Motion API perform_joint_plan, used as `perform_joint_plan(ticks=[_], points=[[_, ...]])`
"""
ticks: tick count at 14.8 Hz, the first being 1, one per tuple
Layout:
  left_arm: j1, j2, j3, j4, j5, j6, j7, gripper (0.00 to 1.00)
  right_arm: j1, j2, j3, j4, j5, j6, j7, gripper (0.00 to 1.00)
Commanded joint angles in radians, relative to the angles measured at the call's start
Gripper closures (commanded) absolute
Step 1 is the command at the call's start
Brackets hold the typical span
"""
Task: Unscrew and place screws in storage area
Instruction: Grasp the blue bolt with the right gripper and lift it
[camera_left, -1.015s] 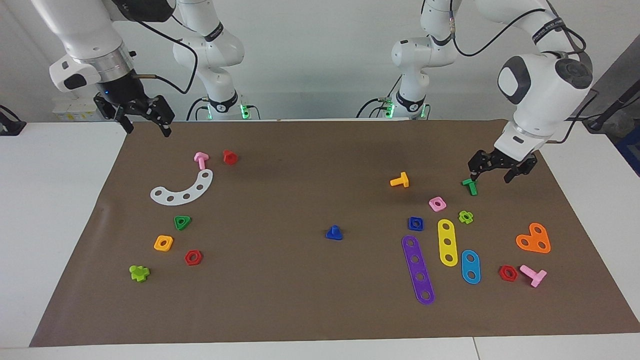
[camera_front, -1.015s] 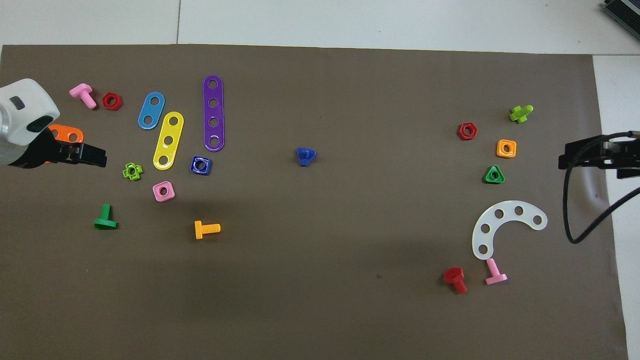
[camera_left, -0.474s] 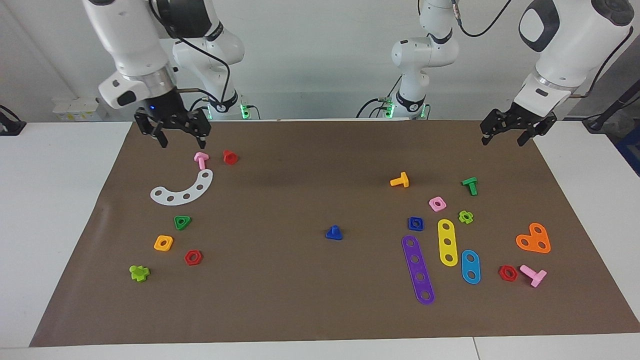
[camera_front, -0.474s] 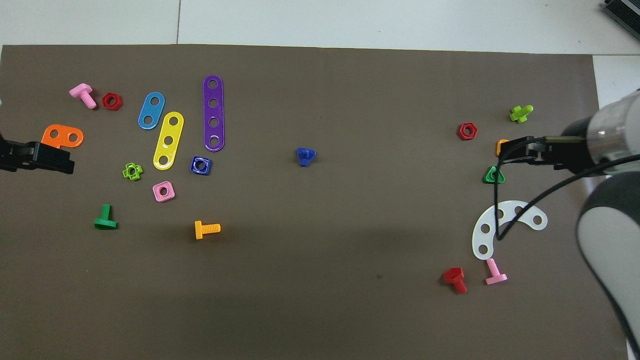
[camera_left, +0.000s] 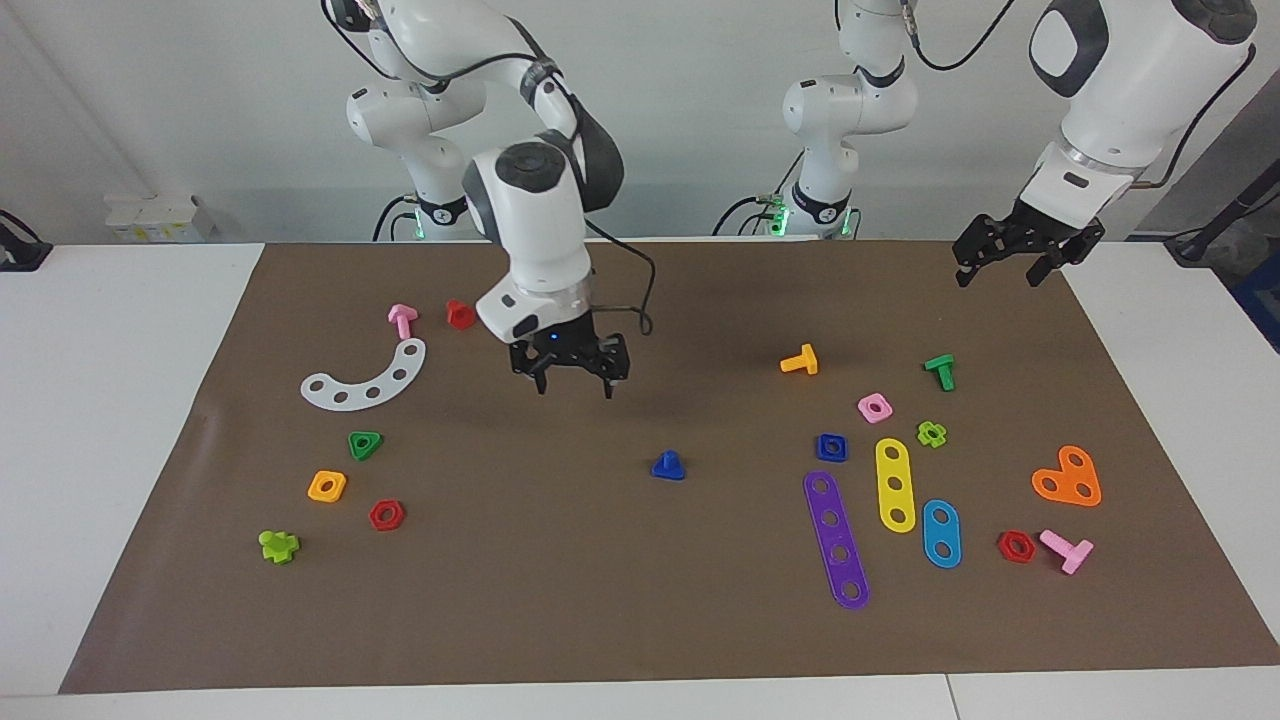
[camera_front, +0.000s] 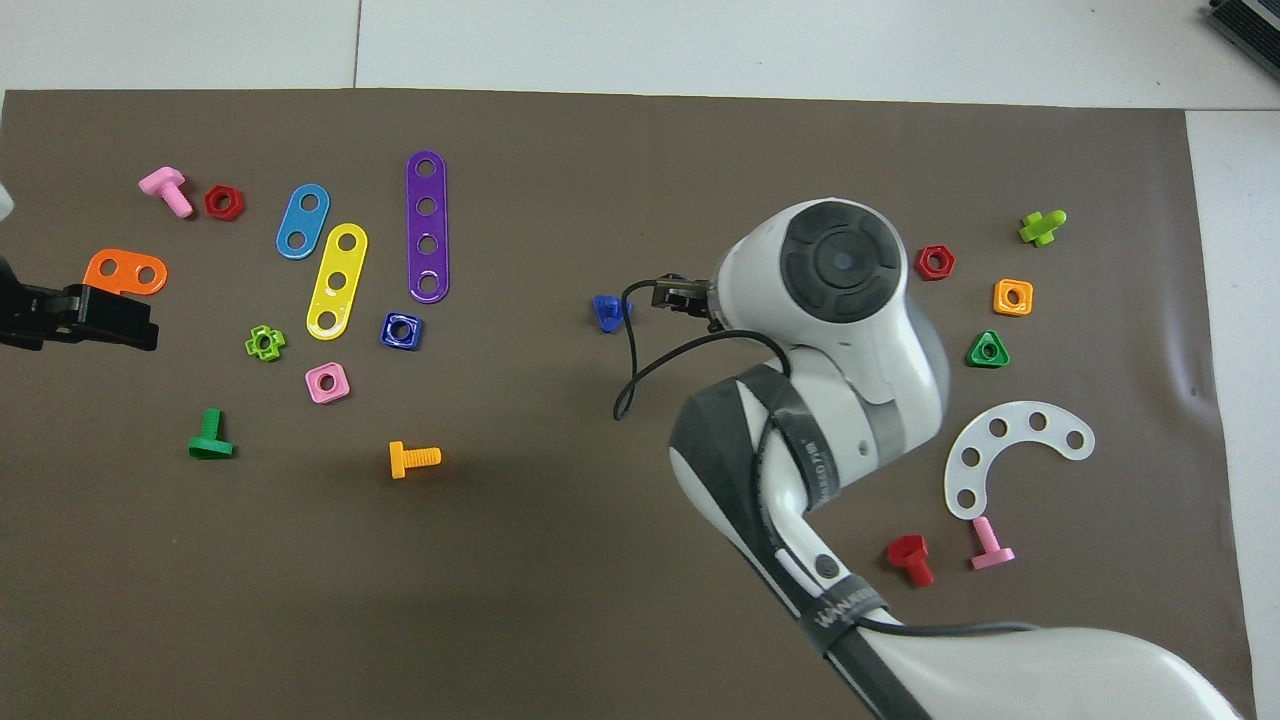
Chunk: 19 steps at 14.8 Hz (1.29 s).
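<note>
The right gripper (camera_left: 572, 372) is seen raised over bare mat near the middle of the table, toward the right arm's end from the dark blue screw (camera_left: 668, 466); its fingers are spread and nothing is held between them. In the overhead view the gripper is mostly hidden under its own arm, with only its tip showing close to the screw (camera_front: 609, 311). The screw rests alone on its triangular head at the table's centre, stub shaft upward, well apart from the left gripper. Toward the left arm's end, the matching dark blue square nut (camera_left: 831, 447) lies flat just beside the end of the purple strip (camera_left: 836, 540) and near the yellow strip (camera_left: 895, 484). The left gripper (camera_left: 1010, 261) hangs in the air over the mat's side edge near the orange plate, its fingers parted and empty; that arm is judged to be waiting.

The step in hand is judged to be the approach to the blue screw, screw and nut being already apart. For the next move, the open fingers would need to be carried over the screw, lowered around the upright shaft and closed before any lift
</note>
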<state>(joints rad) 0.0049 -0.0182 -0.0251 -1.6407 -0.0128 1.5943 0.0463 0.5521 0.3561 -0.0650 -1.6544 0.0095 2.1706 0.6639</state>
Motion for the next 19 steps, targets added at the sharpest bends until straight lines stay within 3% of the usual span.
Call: perform_joint_plan(ticks=[1, 2, 6, 7, 10, 13, 19], points=[[-0.013, -0.032, 0.007, -0.031, 0.004, -0.005, -0.014, 0.0, 0.063, 0.209, -0.007, 0.21, -0.022, 0.011, 0.092, 0.0], [-0.013, -0.032, 0.007, -0.031, 0.004, -0.004, -0.013, 0.0, 0.074, 0.271, -0.006, 0.266, -0.04, 0.014, 0.1, 0.0], [-0.013, -0.052, 0.005, -0.091, 0.004, 0.067, -0.009, 0.0, 0.072, 0.317, -0.004, 0.252, -0.085, 0.138, 0.094, 0.03], [-0.013, -0.061, 0.005, -0.106, 0.004, 0.079, -0.008, 0.0, 0.071, 0.317, -0.002, 0.252, -0.086, 0.137, 0.089, 0.05], [-0.013, -0.063, 0.005, -0.116, 0.004, 0.09, -0.006, 0.0, 0.075, 0.314, -0.001, 0.24, -0.082, 0.138, 0.089, 0.24], [-0.013, -0.065, 0.005, -0.116, 0.004, 0.088, -0.006, 0.0, 0.077, 0.314, 0.002, 0.223, -0.076, 0.152, 0.085, 0.34], [-0.008, -0.063, 0.005, -0.114, 0.004, 0.093, -0.005, 0.0, 0.075, 0.313, 0.03, 0.216, -0.072, 0.15, 0.043, 0.42]])
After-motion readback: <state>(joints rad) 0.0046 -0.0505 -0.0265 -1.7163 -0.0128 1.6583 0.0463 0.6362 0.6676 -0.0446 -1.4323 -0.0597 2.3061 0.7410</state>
